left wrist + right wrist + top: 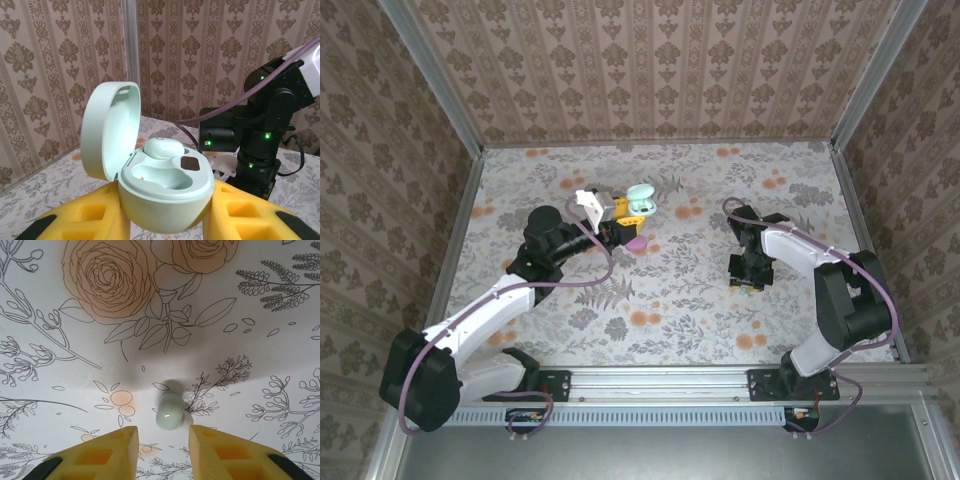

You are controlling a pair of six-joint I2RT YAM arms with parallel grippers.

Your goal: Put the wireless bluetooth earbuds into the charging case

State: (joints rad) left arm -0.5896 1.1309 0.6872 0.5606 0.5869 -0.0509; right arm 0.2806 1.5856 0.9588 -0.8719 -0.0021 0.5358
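Right gripper (163,429) hovers over floral table (260,315), jaws apart, nothing between them. Loose earbud (171,412), mint-green, lies on table just ahead of fingertips, centred on gap, long axis pointing away from pincer, across its closing line. Left gripper (167,222), well apart to the left, clamps open charging case (165,185), seated earbud (163,148) inside.

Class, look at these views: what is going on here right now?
The left fingers hold the mint-green charging case with its lid open; one earbud sits in its slot, the other slot is empty. The right fingers are open, low over the table, with a second earbud lying loose just ahead of their tips, not yet gripped.
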